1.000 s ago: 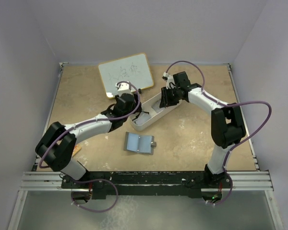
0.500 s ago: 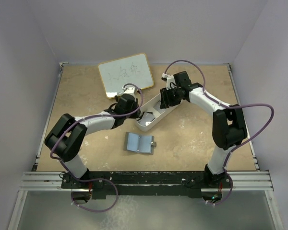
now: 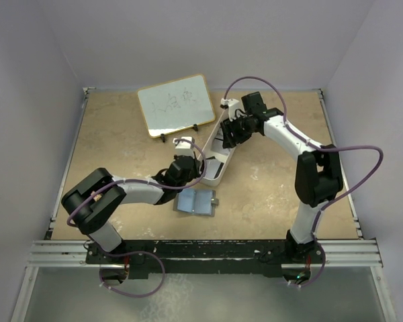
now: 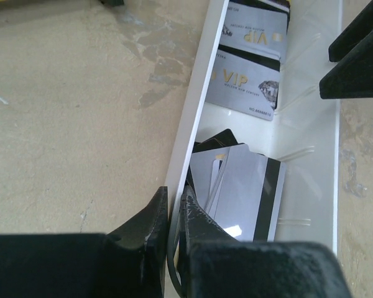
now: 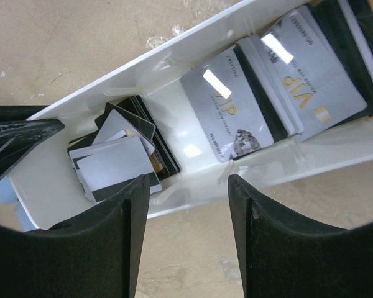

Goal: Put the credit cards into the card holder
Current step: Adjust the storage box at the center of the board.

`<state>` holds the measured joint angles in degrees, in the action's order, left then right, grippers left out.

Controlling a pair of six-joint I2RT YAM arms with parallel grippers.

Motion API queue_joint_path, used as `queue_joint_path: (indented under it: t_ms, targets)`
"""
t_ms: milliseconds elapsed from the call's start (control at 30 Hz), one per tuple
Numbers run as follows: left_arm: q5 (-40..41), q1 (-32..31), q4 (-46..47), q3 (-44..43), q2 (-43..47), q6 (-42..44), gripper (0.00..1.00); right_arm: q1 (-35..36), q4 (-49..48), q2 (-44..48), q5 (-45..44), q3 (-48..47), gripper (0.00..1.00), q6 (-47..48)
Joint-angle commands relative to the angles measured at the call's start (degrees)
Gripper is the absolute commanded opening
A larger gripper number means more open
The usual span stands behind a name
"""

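Note:
The credit cards lie in a long white tray (image 3: 215,173): a loose heap of grey and black cards (image 4: 242,186) at its near end, and grey VIP cards (image 4: 245,87) further along. My left gripper (image 4: 174,198) is shut on the tray's left wall (image 4: 199,93), one finger inside and one outside. The right gripper (image 5: 188,189) hangs open over the tray's other long wall (image 5: 193,205), gripping nothing, with the card heap (image 5: 118,158) to its left. The card holder (image 3: 195,201) lies open on the table, light blue inside up, just in front of the tray.
A whiteboard with an orange frame (image 3: 174,104) stands propped at the back of the table. The right gripper's black fingers (image 4: 360,56) show at the top right of the left wrist view. Side walls close in the table.
My left gripper has shut on the tray's wall and drawn back toward the near edge, swinging the tray more lengthwise. The right gripper has opened wider and stayed above the tray.

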<state>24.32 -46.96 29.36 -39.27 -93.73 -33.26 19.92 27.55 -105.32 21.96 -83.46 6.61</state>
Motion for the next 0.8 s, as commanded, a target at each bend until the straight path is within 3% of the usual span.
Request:
queue_joint_path:
  t_ms: [0, 467, 700, 767]
  targets:
    - [8.29, 0.38, 18.65, 2.71, 2.10, 2.25, 0.00, 0.15, 5.73, -2.83, 1.99, -7.32, 0.57, 6.76]
    - [9.08, 0.38, 22.53, 4.16, -0.55, 4.11, 0.00, 7.30, 11.82, -12.60, 1.55, -16.03, 0.61, 14.37]
    - [7.84, 0.38, 23.66, 4.49, -1.77, 3.98, 0.00, 7.47, 27.71, -16.09, -5.84, -31.86, 0.62, 6.97]
    - [6.58, 0.38, 25.08, 4.95, -1.96, 4.13, 0.00, 7.45, 27.36, -14.80, -7.52, -33.17, 0.62, 3.70]
